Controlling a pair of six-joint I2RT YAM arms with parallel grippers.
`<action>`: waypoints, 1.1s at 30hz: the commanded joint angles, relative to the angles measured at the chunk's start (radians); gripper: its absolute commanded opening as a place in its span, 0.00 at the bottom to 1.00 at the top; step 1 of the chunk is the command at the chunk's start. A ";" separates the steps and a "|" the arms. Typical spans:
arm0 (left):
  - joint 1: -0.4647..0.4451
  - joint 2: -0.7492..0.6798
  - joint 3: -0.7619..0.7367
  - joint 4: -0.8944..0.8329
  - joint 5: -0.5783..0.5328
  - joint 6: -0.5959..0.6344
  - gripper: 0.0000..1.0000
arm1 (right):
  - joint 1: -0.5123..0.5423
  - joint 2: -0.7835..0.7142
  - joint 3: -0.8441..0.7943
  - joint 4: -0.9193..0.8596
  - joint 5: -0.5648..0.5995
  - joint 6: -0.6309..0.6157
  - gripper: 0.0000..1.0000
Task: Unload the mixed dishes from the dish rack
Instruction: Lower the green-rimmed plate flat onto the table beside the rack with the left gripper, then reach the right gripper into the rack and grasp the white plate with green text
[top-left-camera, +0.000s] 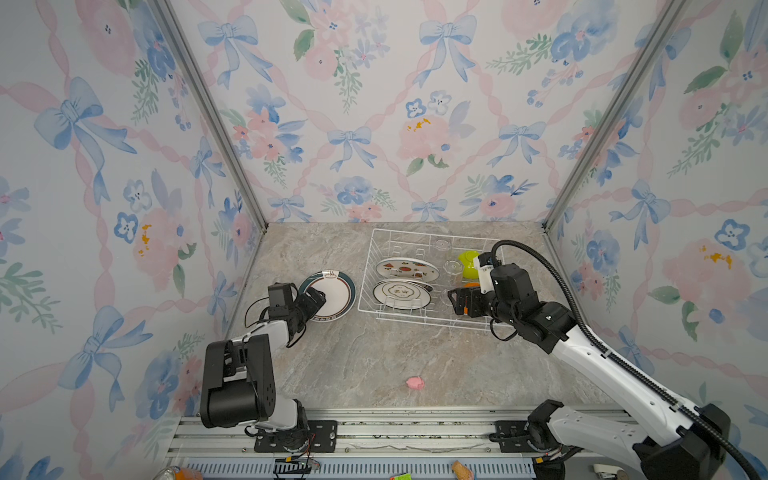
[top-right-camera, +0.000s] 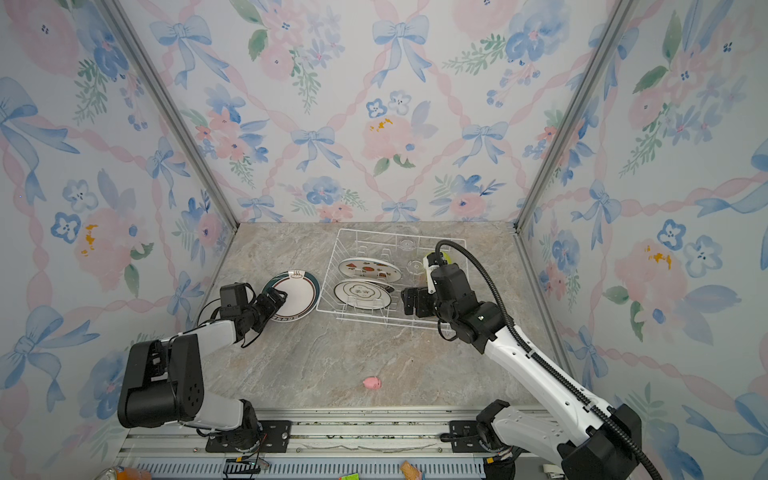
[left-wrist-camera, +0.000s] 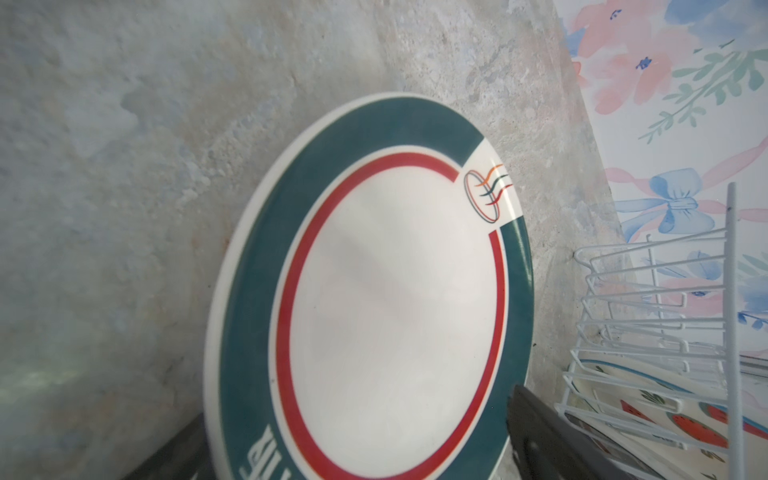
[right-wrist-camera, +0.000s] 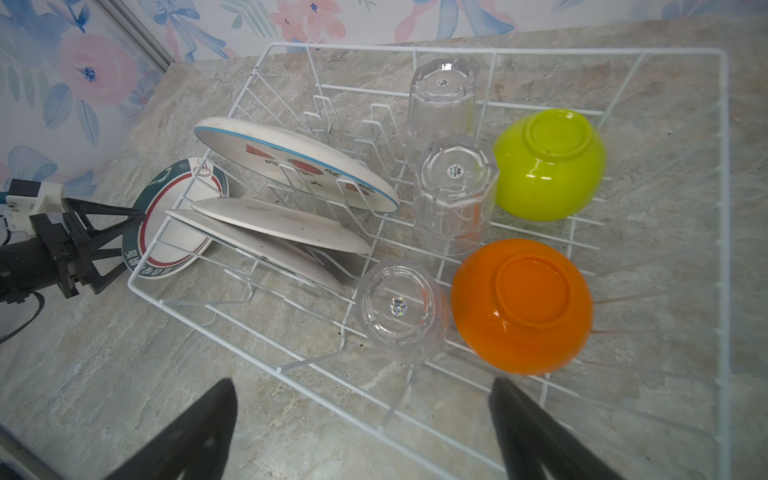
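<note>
I count three plates (right-wrist-camera: 291, 162) in the dish rack (right-wrist-camera: 498, 50), one green-rimmed plate (left-wrist-camera: 395, 311) on the bench (top-left-camera: 353, 365), three clear glasses (right-wrist-camera: 455, 195), one lime-green bowl (right-wrist-camera: 548, 166), one orange bowl (right-wrist-camera: 523, 307), one pink toy (top-left-camera: 415, 382).

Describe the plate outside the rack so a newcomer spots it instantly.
Find the big white wire dish rack on the marble tabletop. Just left of it lies a round white plate. Only it has a broad dark-green rim band and thin red ring.

Floral bow wallpaper (top-left-camera: 353, 124) is covering three walls, marble-look tabletop (top-left-camera: 353, 361) is sitting between them, aluminium posts (top-left-camera: 208, 108) are running up both back corners, slotted rail (top-left-camera: 395, 432) is edging the front.
</note>
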 joint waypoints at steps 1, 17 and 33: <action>-0.022 -0.043 -0.027 -0.108 -0.058 0.036 0.98 | 0.011 0.027 0.010 -0.030 -0.012 -0.017 0.97; -0.098 -0.440 -0.073 -0.189 -0.065 0.004 0.98 | 0.054 0.162 0.091 0.009 -0.070 -0.037 0.98; -0.265 -0.547 0.011 -0.187 -0.042 0.050 0.98 | 0.136 0.407 0.263 0.016 -0.047 -0.256 0.78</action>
